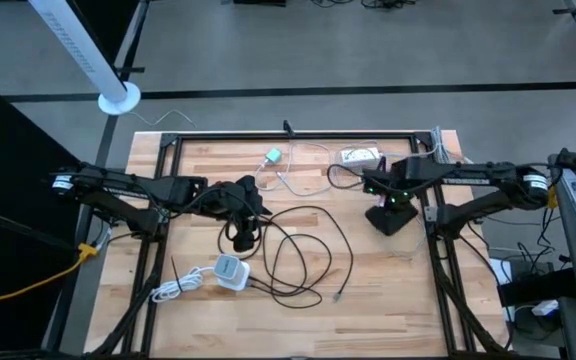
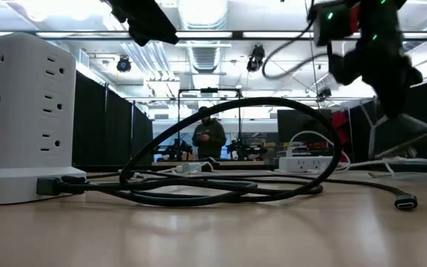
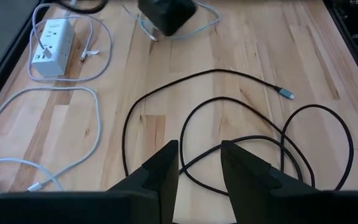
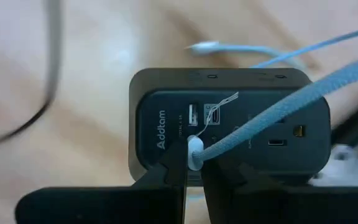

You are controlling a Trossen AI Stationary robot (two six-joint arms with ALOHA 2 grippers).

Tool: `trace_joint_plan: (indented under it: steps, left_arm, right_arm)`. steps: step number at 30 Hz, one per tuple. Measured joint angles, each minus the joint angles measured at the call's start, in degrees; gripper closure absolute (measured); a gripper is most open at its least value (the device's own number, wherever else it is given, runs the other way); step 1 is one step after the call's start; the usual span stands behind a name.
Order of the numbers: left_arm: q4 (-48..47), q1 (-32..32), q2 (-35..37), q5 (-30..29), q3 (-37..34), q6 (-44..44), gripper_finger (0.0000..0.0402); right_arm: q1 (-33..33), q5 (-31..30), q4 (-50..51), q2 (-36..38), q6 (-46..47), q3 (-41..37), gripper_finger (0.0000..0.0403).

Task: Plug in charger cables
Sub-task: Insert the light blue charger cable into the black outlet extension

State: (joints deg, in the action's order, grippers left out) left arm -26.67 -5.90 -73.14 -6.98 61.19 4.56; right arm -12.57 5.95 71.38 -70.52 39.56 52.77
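Observation:
My right gripper (image 4: 191,177) is shut on the white plug of a light grey-blue braided charger cable (image 4: 272,118), right in front of a black power cube (image 4: 229,124) at the table's right (image 1: 390,218). The plug sits just below the cube's USB ports (image 4: 192,116). A long black charger cable (image 1: 303,250) lies in loops mid-table, its free tip (image 3: 286,93) on the wood and its other end at a white cube-shaped adapter (image 1: 230,272). My left gripper (image 3: 199,163) hovers open above those loops (image 1: 248,235), nothing between its fingers. My right gripper pinches the white plug (image 4: 195,152) of the braided cable between its two fingertips, facing the black cube's port side. The cable runs off slanting across the cube's face. Whether the plug's tip touches the cube, I cannot tell.
A white oblong power strip (image 1: 360,157) lies at the far right with thin white cables (image 3: 73,93) looped around it. Another white coiled cable (image 1: 173,290) lies by the adapter at the near left. Bare wood shows along the near right. A person stands far behind the table (image 2: 210,137).

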Motion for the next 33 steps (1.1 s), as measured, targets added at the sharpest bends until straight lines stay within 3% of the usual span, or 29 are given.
trace_joint_plan:
  steps: [3,9,15,23,28,33]
  left_arm:
    - [0.08,0.09,0.00,-0.02,0.00,-0.49,0.0299]
    - [0.10,0.19,0.00,-0.02,0.00,-0.53,0.0299]
    - [0.06,0.19,0.00,-0.02,0.00,-0.55,0.0299]
    - [-4.30,0.19,1.35,0.06,0.02,1.63,0.0299]
    - [-8.68,0.19,2.64,0.04,0.02,2.03,0.0299]
    - [-9.61,0.28,2.63,0.04,0.02,1.52,0.0299]
  right_arm:
    - [3.19,4.19,0.09,1.59,-0.56,0.00,0.0377]
    - [9.65,4.16,1.57,1.16,0.71,-1.83,0.0330]
    - [12.13,4.47,1.80,1.53,6.56,-3.58,0.0284]
    - [15.52,6.42,1.42,4.96,13.53,2.63,0.0208]
    - [19.21,3.11,-14.32,5.70,14.60,5.09,0.0182]
    - [21.64,-8.41,-36.41,2.26,7.76,4.54,0.0180]
